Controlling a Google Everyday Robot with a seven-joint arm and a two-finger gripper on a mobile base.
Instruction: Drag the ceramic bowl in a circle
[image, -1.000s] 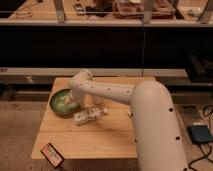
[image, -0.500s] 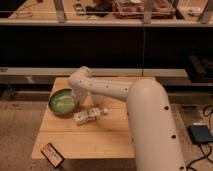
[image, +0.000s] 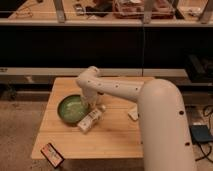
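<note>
My arm (image: 150, 115) is sweeping in from the right and folding down over the left half of the worktop (image: 115, 142), and its bend is now sitting a little further right than it was a second ago. The ceramic bowl (image: 70, 107) is travelling with it. A moment back it was lying nearer the left edge, and now it is sitting further right and closer to the front, left of the middle. I am reading that as the arc of the circle getting under way, with most of the loop still to be traced. The bowl is tipped, with its mouth tilted toward the camera. Being round, it is showing no long axis and pointing no particular way, so only its path across the wood matters. The bottle (image: 91, 120) is lying on its side just off the bowl's front-right rim, touching or very nearly touching, and it is lying where the curve may be heading. My hand (image: 90, 104) is coming down at the bowl's right rim, but I cannot tell whether it is clamping the rim or only pressing against it.
</note>
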